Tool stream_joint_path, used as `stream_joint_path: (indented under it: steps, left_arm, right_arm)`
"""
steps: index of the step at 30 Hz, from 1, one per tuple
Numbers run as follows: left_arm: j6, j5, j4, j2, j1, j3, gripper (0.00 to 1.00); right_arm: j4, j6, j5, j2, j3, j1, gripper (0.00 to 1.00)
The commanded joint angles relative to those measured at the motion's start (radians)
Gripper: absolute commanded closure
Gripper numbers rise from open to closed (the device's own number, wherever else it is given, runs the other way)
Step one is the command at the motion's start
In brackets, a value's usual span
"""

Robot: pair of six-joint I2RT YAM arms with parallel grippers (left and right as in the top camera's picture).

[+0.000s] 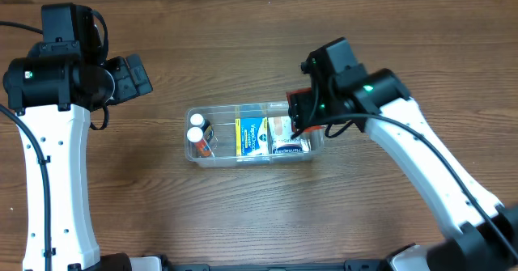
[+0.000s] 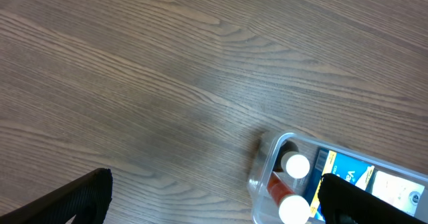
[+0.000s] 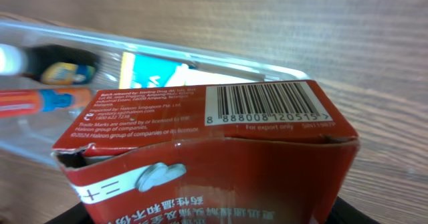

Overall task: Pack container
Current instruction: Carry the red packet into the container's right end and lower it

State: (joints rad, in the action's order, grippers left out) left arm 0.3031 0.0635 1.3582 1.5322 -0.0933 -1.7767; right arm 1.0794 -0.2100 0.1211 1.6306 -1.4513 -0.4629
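The clear plastic container [image 1: 194, 154] sits mid-table. It holds two white-capped bottles [image 1: 197, 133], a blue and yellow box [image 1: 252, 137] and a white packet [image 1: 290, 148]. My right gripper [image 1: 303, 113] is shut on a red box [image 3: 214, 150] with a barcode and holds it over the container's right end [image 3: 200, 60]. My left gripper [image 1: 133, 75] is open and empty, up and to the left of the container. In the left wrist view the container's corner [image 2: 262, 174] with the bottles [image 2: 295, 165] shows at lower right.
The wooden table [image 1: 243, 214] surrounds the container. Black cables [image 1: 16, 24] hang near the left arm at the far left edge.
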Motion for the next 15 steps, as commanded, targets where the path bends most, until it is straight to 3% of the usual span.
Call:
stream_joint_path:
  steps: [1,15]
  left_arm:
    - [-0.019,-0.005,-0.002,0.005,-0.004,-0.019,0.0]
    - [-0.019,-0.005,-0.002,0.005,-0.005,-0.019,0.0]
  right_arm:
    - [-0.001,-0.011,-0.004,0.093,0.004,-0.014,0.3]
    - [-0.005,0.001,0.031,0.21,0.011,-0.016,0.29]
